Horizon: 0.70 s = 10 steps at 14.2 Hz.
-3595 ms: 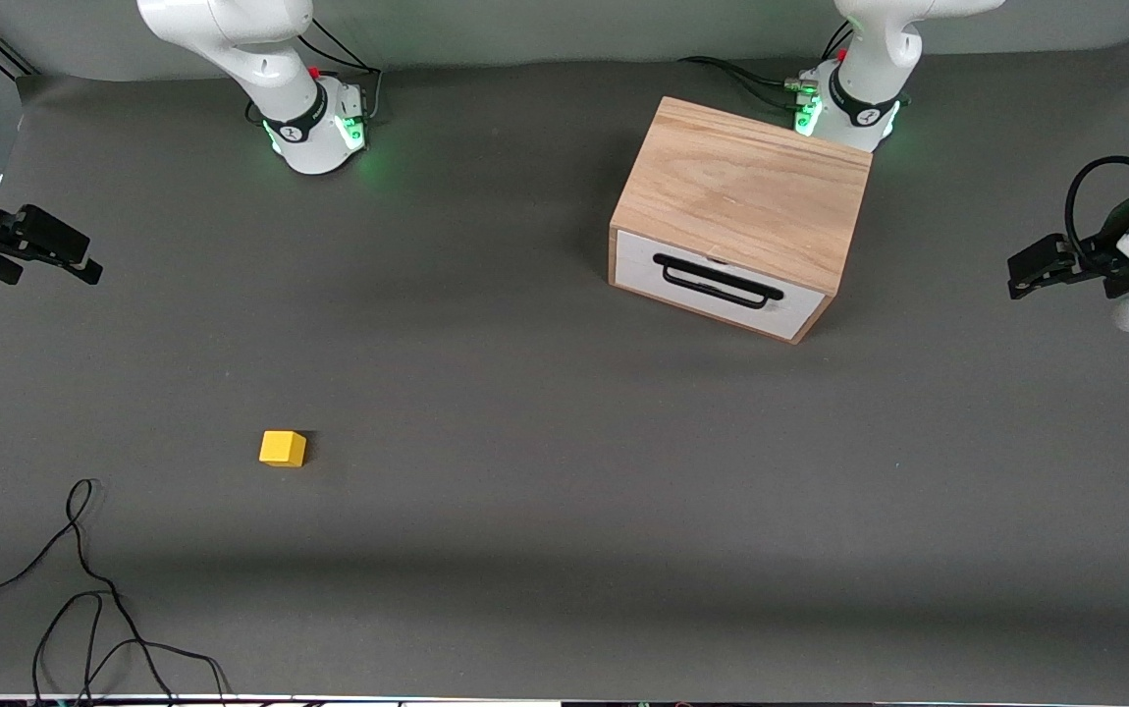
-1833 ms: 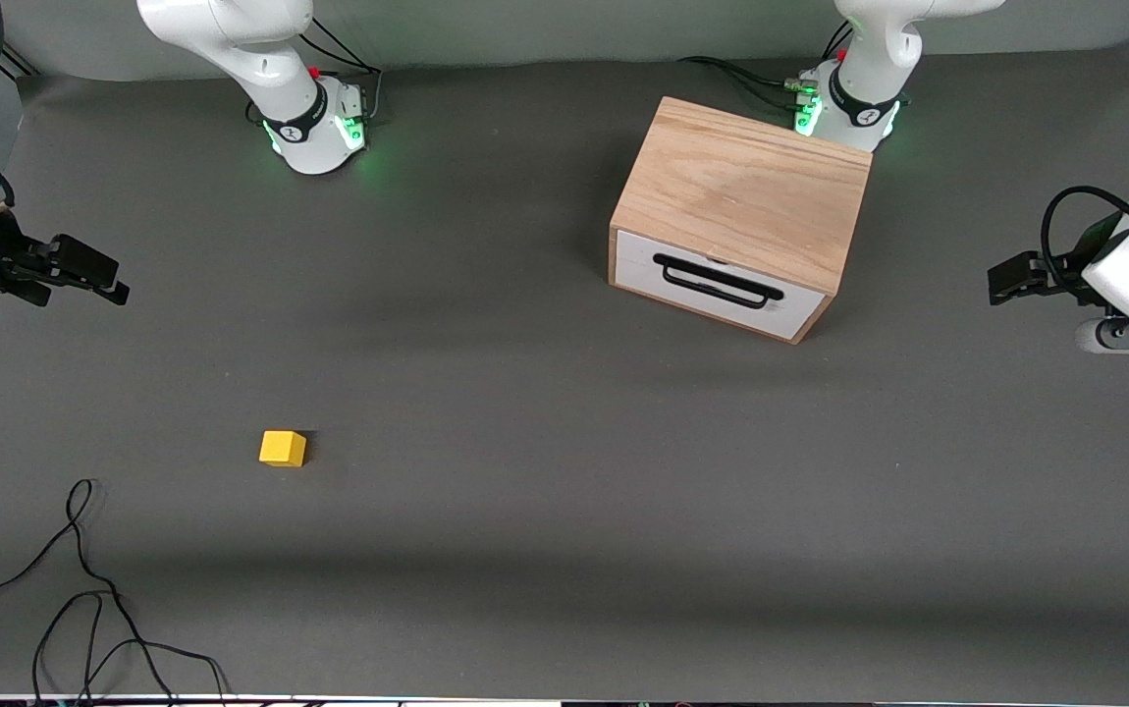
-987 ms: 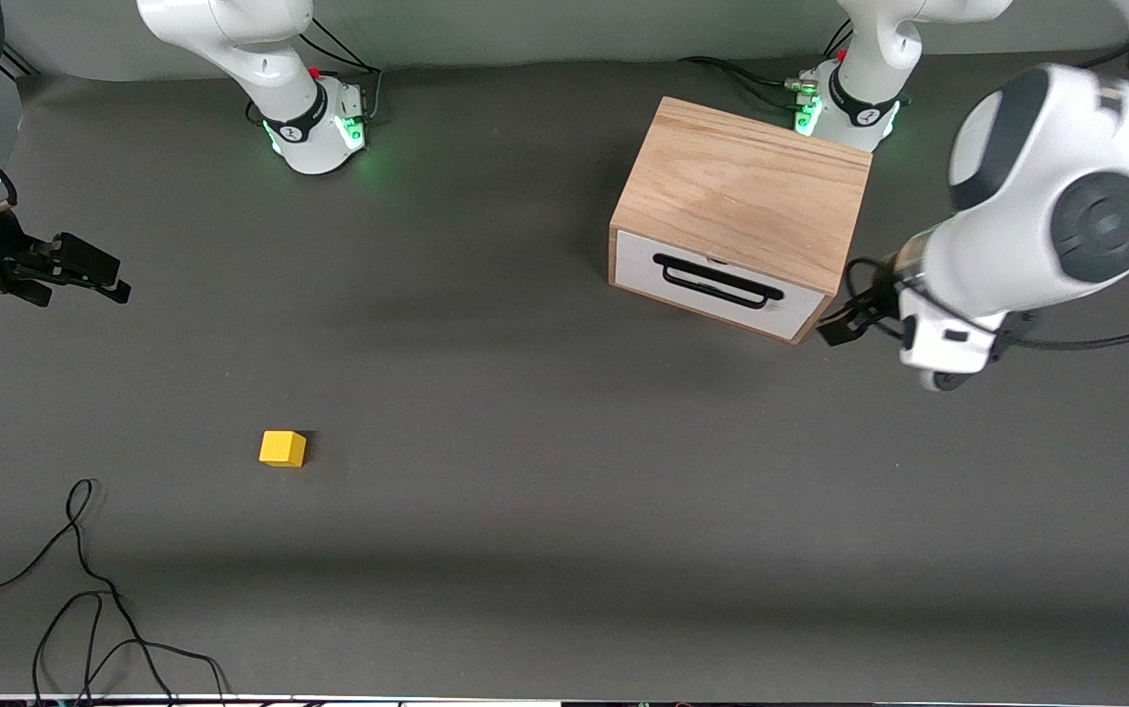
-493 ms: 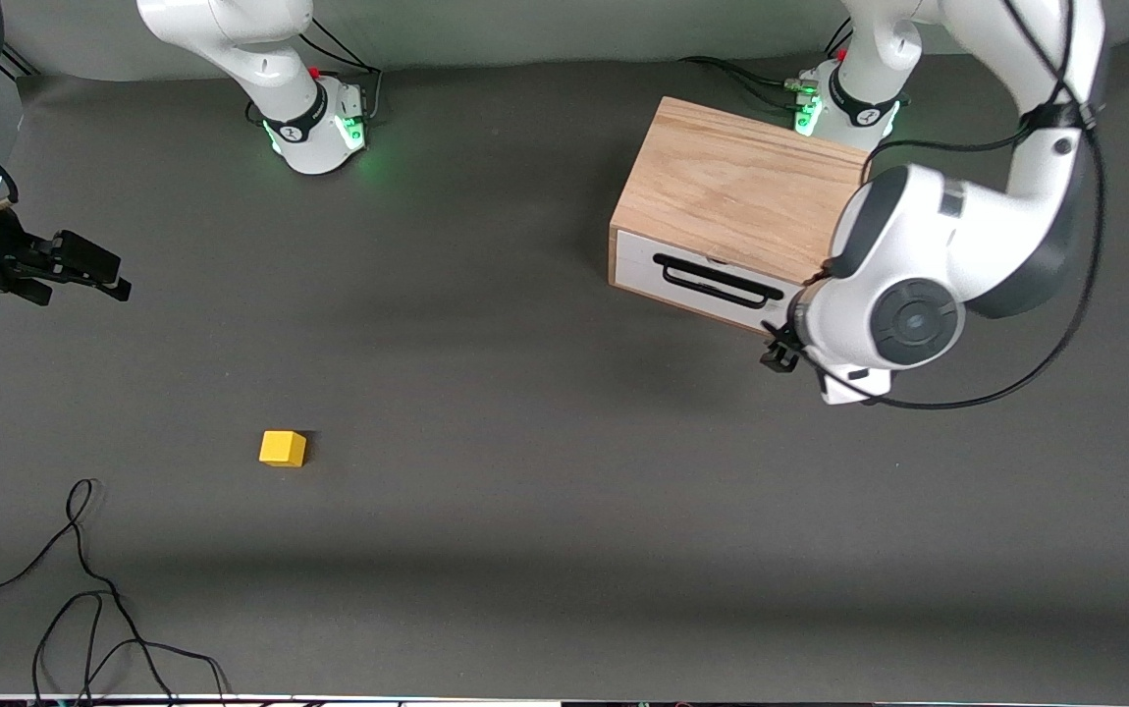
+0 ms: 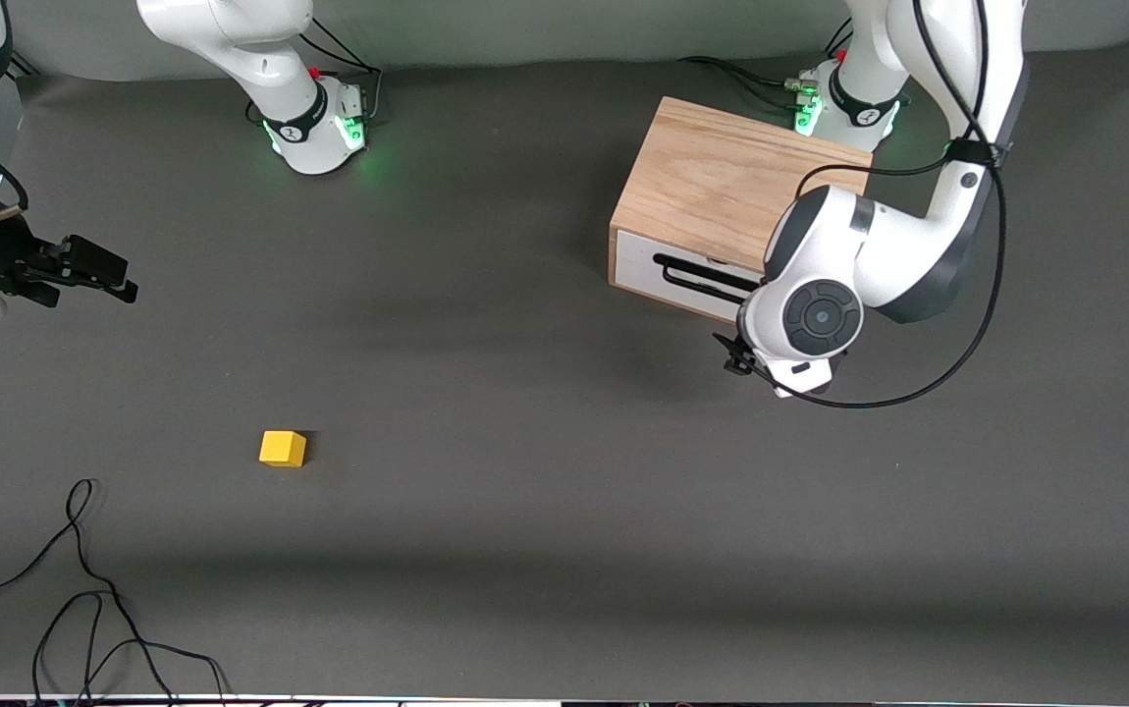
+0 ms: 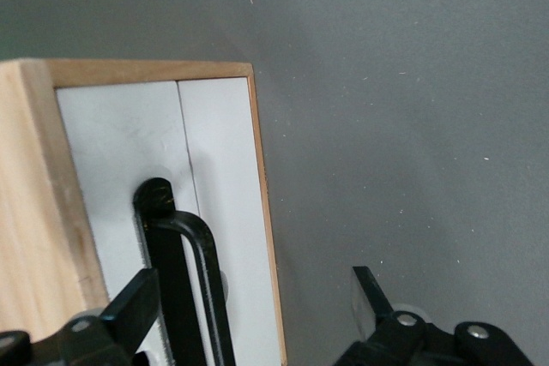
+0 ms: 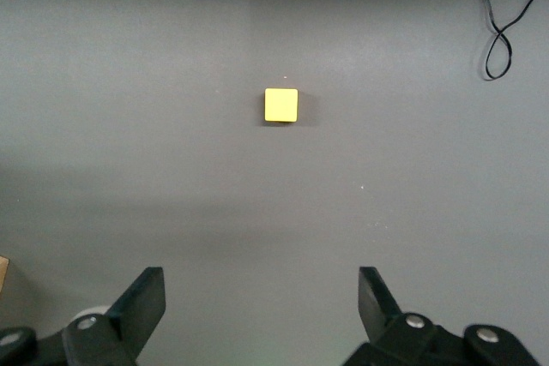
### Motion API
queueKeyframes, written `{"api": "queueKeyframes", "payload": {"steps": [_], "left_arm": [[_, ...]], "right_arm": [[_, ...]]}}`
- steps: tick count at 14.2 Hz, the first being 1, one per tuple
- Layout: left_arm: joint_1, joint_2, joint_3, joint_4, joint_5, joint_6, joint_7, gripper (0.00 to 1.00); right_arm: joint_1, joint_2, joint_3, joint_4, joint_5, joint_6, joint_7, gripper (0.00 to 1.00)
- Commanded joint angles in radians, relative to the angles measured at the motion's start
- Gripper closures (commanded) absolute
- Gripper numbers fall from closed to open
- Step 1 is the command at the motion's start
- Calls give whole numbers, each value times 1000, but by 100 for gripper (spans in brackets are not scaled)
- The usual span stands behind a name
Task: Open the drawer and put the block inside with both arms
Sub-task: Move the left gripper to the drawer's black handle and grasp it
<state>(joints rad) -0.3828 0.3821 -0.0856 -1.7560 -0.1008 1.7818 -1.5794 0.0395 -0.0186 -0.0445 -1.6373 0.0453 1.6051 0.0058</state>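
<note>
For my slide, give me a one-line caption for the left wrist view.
Left gripper, fingers open, nears the closed drawer and its black bar handle.

Robotics lab, 2 white arms (image 5: pixel 879 255), grey-covered table (image 5: pixel 525 550), loose cables (image 5: pixel 83 589)

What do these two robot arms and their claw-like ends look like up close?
Both arms are glossy white rounded segments with dark grey joint sections. Each base wears a black ring and glows green, with a small red spot beside it. A loose black cable loops along the left arm, whose wrist shows a round grey cap. Each end effector is black with two flat fingers: left end effector, right end effector.
</note>
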Motion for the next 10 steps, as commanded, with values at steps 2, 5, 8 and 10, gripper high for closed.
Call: {"api": "queueKeyframes", "payload": {"steps": [2, 5, 8, 10], "left_arm": [[-31, 21, 12, -22, -4, 22, -74, 1], [-57, 57, 13, -22, -4, 22, -112, 1], [-73, 83, 13, -20, 6, 10, -103, 1], [-74, 98, 13, -20, 10, 10, -96, 3]], "right_arm": [[8, 2, -6, -7, -5, 1, -12, 0], [10, 3, -6, -10, -5, 1, -12, 0], [10, 9, -6, -9, -5, 4, -12, 0], [10, 23, -6, -9, -2, 19, -12, 0]]}}
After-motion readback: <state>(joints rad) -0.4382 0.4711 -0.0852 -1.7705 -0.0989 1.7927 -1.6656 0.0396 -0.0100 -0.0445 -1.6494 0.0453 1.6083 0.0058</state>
